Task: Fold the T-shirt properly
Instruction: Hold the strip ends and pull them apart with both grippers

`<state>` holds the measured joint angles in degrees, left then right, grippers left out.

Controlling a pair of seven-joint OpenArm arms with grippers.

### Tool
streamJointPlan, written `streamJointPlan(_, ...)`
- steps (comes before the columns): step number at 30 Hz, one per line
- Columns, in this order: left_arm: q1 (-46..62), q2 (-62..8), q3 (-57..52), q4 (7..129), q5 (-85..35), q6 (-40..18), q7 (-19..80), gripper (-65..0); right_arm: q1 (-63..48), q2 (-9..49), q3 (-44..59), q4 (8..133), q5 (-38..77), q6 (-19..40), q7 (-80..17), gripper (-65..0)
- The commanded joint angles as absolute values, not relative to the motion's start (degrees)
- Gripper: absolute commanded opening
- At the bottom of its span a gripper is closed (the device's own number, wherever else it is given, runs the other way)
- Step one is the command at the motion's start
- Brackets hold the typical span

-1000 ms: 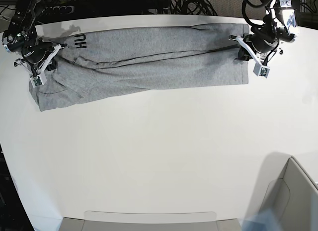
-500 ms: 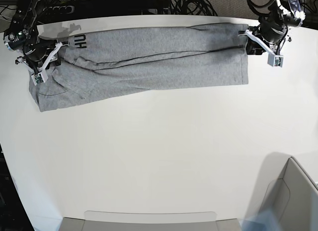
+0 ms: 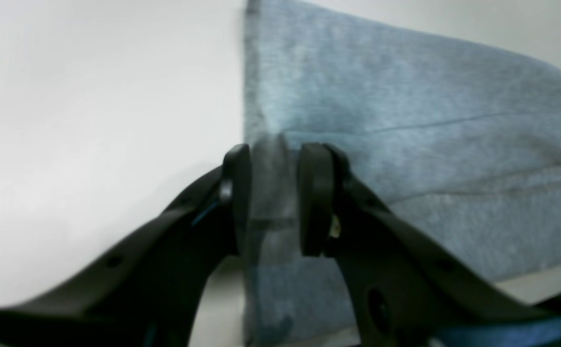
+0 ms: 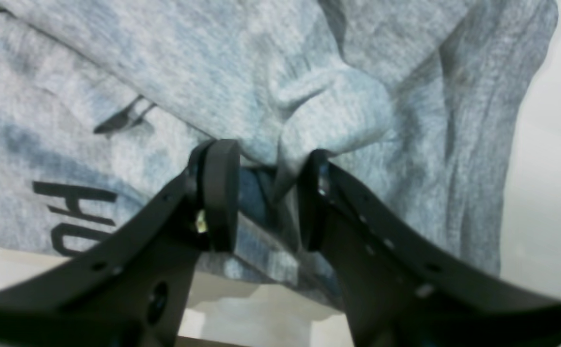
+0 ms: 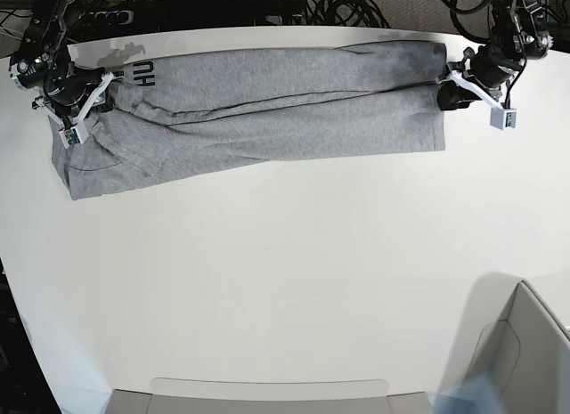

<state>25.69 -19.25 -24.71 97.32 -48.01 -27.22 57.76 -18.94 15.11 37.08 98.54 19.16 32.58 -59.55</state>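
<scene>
Pincer jaws stand parted at both ends of a long grey T-shirt (image 5: pixel 258 111) stretched across the far side of a white table (image 5: pixel 285 280). Seen from the base camera, the right pincer (image 5: pixel 85 102) sits at about 10 o'clock on the table, over the bunched end of the shirt where black letters (image 5: pixel 144 74) show. Its wrist camera shows the two black pads (image 4: pixel 220 193) apart, with a raised fold of grey cloth between them; the fold lies near one pad, but whether it touches cannot be told, and the pincer is released rather than clenched. The left pincer (image 5: pixel 456 89) sits at about 2 o'clock, at the straight edge of the shirt's other end. Its wrist view is blurred: the pads (image 3: pixel 315 197) stand apart with the shirt's edge running between them, and no squeeze on the cloth is visible.

The T-shirt lies flat as a folded band from 10 o'clock to 2 o'clock, with a long crease along its length and its 10 o'clock end drooping toward the near side. A grey box (image 5: pixel 525 361) stands at 5 o'clock, well apart from the shirt. Black cables (image 5: pixel 338 4) lie beyond the table at 12 o'clock.
</scene>
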Motion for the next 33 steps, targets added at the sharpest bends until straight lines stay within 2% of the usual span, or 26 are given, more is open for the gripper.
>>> streamJointPlan(1,26.2,-20.4,-24.8,97.6,-48.8,-27.6,57.4,-46.4,-18.6,16.3,37.6,99.2,19.4,33.0,-58.5,-44.4)
streamJointPlan(11,24.0,-21.0,-22.0,89.6,-48.8,-30.5,56.7,-46.6,-18.4,16.2,37.3,98.2,19.6,33.0,-58.5,-44.4)
streamJointPlan(18,23.7,-20.9,-19.6,86.8,-48.8,-39.0,57.0,-46.8,-18.3,16.2,37.3,98.2,19.6,33.0,-58.5,-44.4)
streamJointPlan(20,23.6,-20.9,-18.2,84.4,-48.9,-40.0,56.9,-49.3,-18.3,16.2,37.3,98.2,19.6,33.0,-58.5,-44.4)
streamJointPlan(25,19.8,-20.9,-15.8,75.8,-48.9,-40.0,57.5,-65.0,-17.6,16.2,37.3,98.2,19.4,33.0,-58.5,-44.4)
streamJointPlan(28,18.6,-21.9,-16.1,70.5,-48.9,-40.0,57.0,-65.0,-17.6,16.2,37.3,98.2,19.4,33.0,-58.5,-44.4)
streamJointPlan(33,18.7,-24.4,-20.4,71.0,-49.1,-40.0,56.8,-65.0,-17.5,16.2,37.5,98.2,19.4,33.0,-58.5,-44.4)
